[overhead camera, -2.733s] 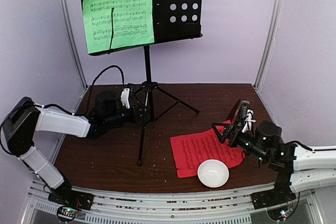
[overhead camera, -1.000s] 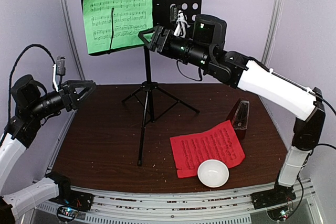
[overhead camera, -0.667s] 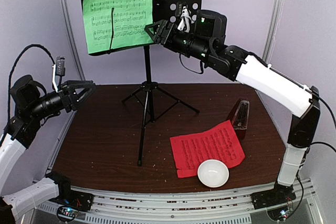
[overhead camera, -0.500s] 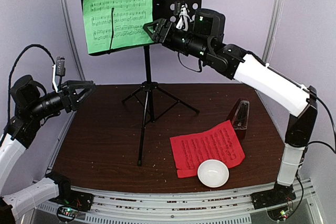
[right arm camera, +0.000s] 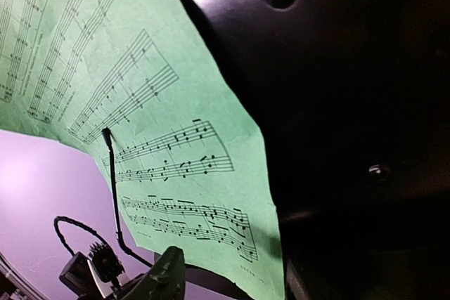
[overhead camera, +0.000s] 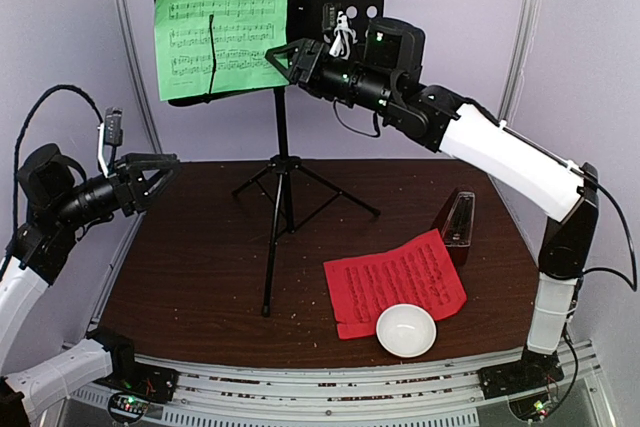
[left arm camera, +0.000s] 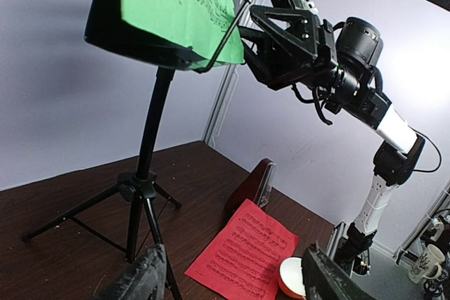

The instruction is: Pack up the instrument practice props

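The black perforated music stand (overhead camera: 335, 2) stands at the table's back on its tripod (overhead camera: 280, 182). The green sheet (overhead camera: 220, 17) rests on its desk under a black wire clip (overhead camera: 212, 52). My right gripper (overhead camera: 288, 60) is open, high up, its jaws at the sheet's lower right corner; the right wrist view shows that corner (right arm camera: 232, 194) close between its fingers (right arm camera: 160, 277). The red sheet (overhead camera: 395, 282) lies flat on the table, with the red-brown metronome (overhead camera: 457, 225) at its far right corner. My left gripper (overhead camera: 160, 169) is open and empty, raised at the left.
A white bowl (overhead camera: 406, 331) sits on the red sheet's near edge, close to the table's front. Metal frame posts (overhead camera: 130, 67) stand at the back corners. The tripod's legs (left arm camera: 84, 209) spread across the back middle of the brown table (overhead camera: 200, 267).
Both arms have risen from the table since the earliest frame. In the last second my right gripper has edged left onto the green sheet's corner. The left arm has stayed still.
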`<state>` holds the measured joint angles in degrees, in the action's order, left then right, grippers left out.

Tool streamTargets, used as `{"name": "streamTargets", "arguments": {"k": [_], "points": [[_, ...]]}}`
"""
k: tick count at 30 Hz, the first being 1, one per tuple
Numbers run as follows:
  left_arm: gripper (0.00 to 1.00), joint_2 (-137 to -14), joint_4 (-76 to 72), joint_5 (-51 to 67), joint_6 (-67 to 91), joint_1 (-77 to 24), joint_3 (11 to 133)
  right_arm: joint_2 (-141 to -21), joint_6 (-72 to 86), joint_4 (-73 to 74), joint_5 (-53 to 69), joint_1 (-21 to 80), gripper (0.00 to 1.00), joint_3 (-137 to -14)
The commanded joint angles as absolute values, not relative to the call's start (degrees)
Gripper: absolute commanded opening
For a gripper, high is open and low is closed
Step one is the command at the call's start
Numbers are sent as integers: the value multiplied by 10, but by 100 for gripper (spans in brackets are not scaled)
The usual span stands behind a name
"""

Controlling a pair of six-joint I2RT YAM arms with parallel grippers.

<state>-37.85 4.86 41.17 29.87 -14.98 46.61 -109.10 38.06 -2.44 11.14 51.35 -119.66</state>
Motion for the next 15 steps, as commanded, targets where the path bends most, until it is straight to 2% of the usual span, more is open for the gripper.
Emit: {"name": "streamTargets", "arguments": {"k": [1, 7, 13, 15], "points": [[69, -371, 39, 419, 293, -147, 465, -1092, 391, -58, 129, 511, 40, -1198], [68, -371, 40, 424, 292, -147, 469, -1084, 399, -89, 138, 510, 22, -1177], [64, -372, 40, 449, 283, -147, 509, -1083, 397, -124, 171, 511, 0, -1168], [61, -372, 50, 449, 278, -147, 530, -1076, 394, -156, 188, 512, 0, -1139]]}}
